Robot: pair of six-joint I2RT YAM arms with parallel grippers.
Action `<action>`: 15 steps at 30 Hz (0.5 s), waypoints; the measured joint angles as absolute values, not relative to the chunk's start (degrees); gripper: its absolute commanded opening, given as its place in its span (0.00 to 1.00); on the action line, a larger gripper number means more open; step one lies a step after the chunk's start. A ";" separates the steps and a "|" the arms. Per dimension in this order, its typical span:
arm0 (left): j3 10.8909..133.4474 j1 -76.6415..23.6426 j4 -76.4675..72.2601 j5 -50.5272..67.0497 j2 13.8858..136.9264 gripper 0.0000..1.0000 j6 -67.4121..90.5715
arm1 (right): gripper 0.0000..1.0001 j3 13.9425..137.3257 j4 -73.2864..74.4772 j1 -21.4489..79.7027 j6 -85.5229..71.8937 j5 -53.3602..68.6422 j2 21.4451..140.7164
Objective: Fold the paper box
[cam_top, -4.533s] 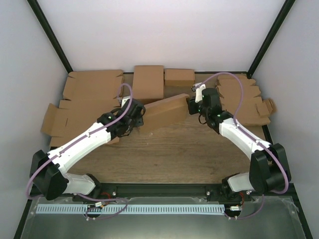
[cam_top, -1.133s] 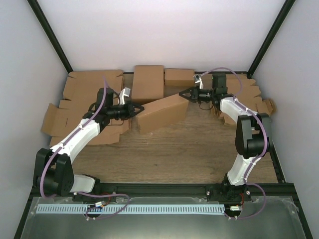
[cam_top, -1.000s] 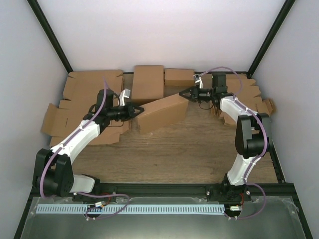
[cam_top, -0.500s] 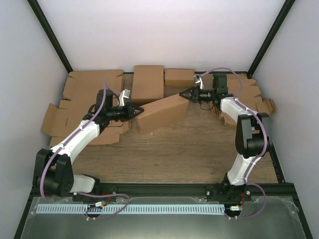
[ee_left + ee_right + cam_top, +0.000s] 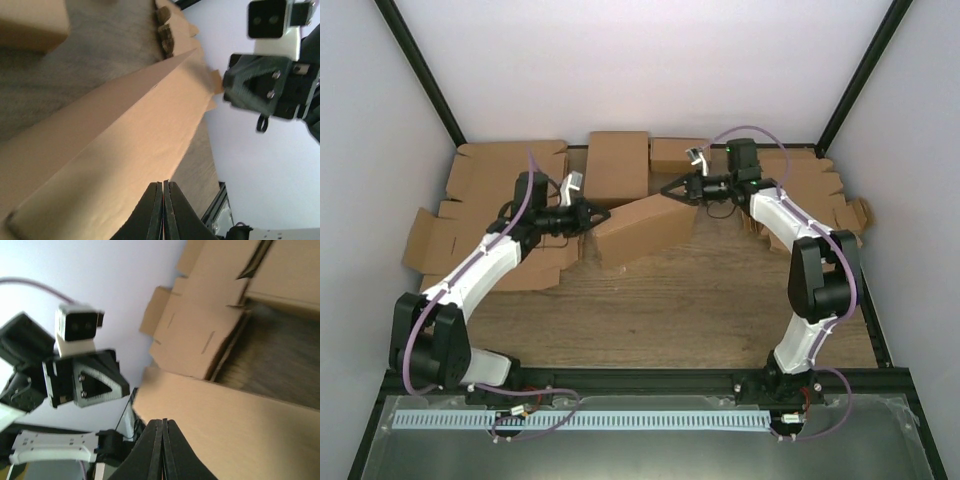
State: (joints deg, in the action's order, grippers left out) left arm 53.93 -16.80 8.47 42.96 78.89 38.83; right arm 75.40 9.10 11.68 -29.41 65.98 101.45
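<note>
The paper box (image 5: 645, 228) is a closed brown cardboard box lying slantwise mid-table, its right end further back. My left gripper (image 5: 605, 213) is shut, its tip against the box's left end. My right gripper (image 5: 667, 193) is shut, its tip at the box's far right corner. In the left wrist view the shut fingers (image 5: 163, 184) rest on the box's broad face (image 5: 125, 145), with the right gripper (image 5: 255, 85) beyond it. In the right wrist view the shut fingers (image 5: 162, 422) lie on the box (image 5: 240, 415), facing the left gripper (image 5: 95, 380).
Large flat cardboard blanks (image 5: 505, 175) lie at the back left under the left arm. Two folded boxes stand at the back, a bigger one (image 5: 617, 168) and a smaller one (image 5: 678, 155). Small notched blanks (image 5: 815, 195) are stacked at the back right.
My right gripper has moved left and further back, to the box's far right corner. The left gripper has shifted slightly back. Both have closed; the box has barely moved.
</note>
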 measured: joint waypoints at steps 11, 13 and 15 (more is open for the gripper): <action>61.25 -17.72 6.46 45.30 85.80 0.04 42.17 | 0.01 82.65 10.13 19.59 -32.21 64.88 104.25; 59.00 -18.06 5.63 45.30 86.89 0.04 42.61 | 0.01 81.95 9.72 19.59 -32.99 63.64 105.97; 57.19 -18.09 3.79 46.39 87.83 0.04 43.09 | 0.01 80.86 8.97 19.53 -33.98 63.55 107.66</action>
State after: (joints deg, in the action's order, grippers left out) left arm 57.19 -18.09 3.79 46.39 87.83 43.09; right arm 80.86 8.97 19.53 -33.98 63.55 107.66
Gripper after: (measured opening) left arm 0.039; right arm 0.009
